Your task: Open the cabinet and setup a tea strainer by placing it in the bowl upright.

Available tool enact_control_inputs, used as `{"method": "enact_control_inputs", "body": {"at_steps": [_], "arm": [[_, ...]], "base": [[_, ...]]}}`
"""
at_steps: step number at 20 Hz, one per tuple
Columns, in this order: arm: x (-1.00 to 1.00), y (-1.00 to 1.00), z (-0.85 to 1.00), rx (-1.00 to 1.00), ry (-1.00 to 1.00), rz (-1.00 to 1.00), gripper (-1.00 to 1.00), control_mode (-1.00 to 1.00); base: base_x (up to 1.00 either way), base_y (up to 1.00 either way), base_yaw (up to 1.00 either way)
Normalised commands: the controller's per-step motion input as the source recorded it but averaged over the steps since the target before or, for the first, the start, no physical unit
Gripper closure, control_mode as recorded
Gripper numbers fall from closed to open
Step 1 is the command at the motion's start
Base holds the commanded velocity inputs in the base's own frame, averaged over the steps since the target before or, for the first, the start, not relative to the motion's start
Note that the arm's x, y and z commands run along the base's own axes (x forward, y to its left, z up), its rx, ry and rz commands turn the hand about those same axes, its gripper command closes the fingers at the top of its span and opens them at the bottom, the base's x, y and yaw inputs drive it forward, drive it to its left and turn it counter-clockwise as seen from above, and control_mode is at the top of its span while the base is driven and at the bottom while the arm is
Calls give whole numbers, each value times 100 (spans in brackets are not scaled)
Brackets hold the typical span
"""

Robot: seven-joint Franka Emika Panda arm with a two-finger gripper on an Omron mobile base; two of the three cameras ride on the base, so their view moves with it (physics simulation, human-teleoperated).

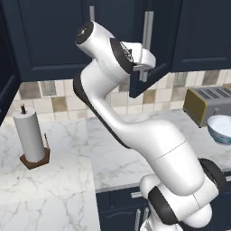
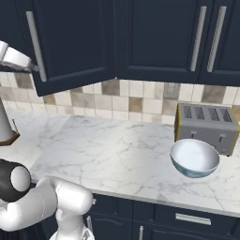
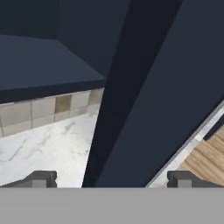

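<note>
Cabinet (image 1: 149, 49) door stands ajar above the counter (image 2: 108, 150) | bowl (image 2: 194, 158) sits empty at right, just before the toaster (image 2: 206, 123) | gripper (image 3: 111, 179) fingers spread wide astride the door's edge, holding nothing

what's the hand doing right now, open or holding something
Hand: open, holding nothing; its fingertips stand wide apart on either side of the cabinet door's edge, without gripping it.
</note>
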Motion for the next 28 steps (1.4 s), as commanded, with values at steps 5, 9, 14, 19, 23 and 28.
{"method": "enact_control_inputs", "body": {"at_steps": [5,9,14,19,23,28], "arm": [[-14,-32,0,-5,-23,-25,-100,-100],[-14,-76,0,-1,-24,-19,-100,-100],[-29,-88,2,0,-18,-14,-100,-100],[-57,-97,28,4,-8,-11,-100,-100],[-46,-100,41,8,-1,-10,-100,-100],[-39,-85,25,7,-2,-11,-100,-100]], "base": [[0,0,0],[0,0,0],[0,0,0],[0,0,0],[0,0,0],[0,0,0]]}}
